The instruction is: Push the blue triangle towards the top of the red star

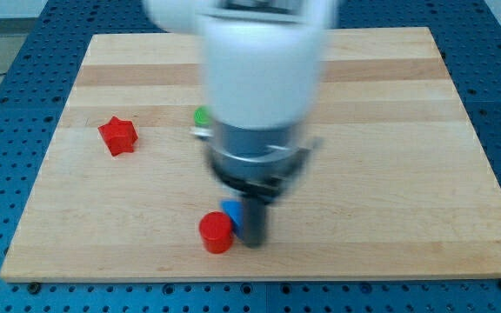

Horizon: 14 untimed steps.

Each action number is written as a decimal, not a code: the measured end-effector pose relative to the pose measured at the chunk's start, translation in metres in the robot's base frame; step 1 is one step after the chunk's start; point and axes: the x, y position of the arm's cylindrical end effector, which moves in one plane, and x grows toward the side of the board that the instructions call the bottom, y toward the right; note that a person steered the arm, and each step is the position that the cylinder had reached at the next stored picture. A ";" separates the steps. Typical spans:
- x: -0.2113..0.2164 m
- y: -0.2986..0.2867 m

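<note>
Fingerless, my tip [252, 243] sits against the small blue triangle block [230, 210], on its right. Light and rigid, it should slide readily if pushed there.

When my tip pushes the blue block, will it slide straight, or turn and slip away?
The blue block looks small and flat-bottomed, so it probably slides rather than rolls. It seems light, and may rotate if pushed off-centre. It sits between my tip and the red cylinder, which appears to touch it and might deflect it.
</note>
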 end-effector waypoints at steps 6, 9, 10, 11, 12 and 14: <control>-0.072 -0.023; -0.130 -0.073; -0.160 -0.073; -0.165 -0.073; -0.179 -0.072; -0.193 -0.034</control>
